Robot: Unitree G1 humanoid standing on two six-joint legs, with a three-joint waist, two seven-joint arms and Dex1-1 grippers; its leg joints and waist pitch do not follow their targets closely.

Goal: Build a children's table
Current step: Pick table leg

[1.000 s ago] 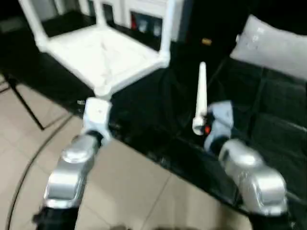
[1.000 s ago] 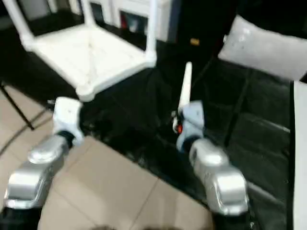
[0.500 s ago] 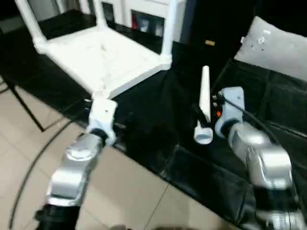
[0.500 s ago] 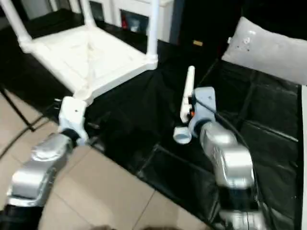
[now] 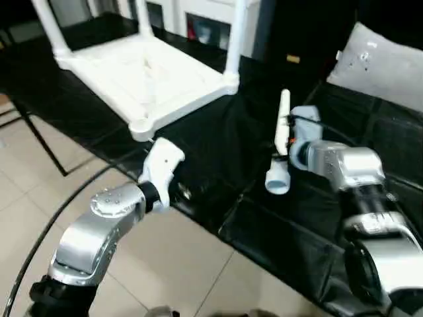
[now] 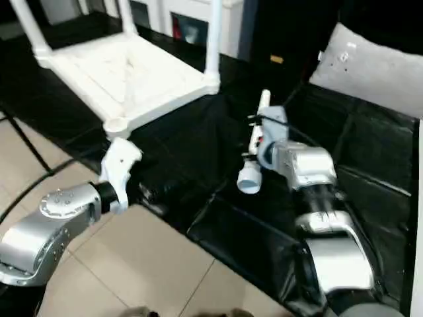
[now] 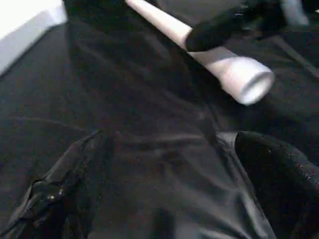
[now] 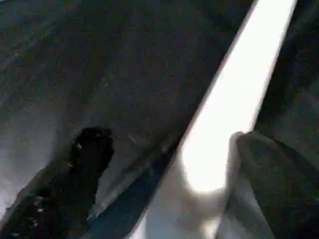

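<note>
Since a second ago: left arm swung inward over the black-draped bench (image 5: pixel 284 238); right forearm folded across, now lying level.

No readable writing.

Children's table (image 5: pixel 149 69) upside down at far left of bench, three legs up, near corner socket bare.

Left gripper (image 7: pixel 164 199): jaws spread wide, released, above the cloth, touching nothing.

Loose leg (image 5: pixel 281 142) lies mid-bench.

Right gripper (image 8: pixel 164 149): jaws wide, one finger (image 8: pixel 269 164) against the leg, not clamped.

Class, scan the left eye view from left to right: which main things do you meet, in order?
Table top → left hand → loose table leg → right hand → grey cushion.
</note>
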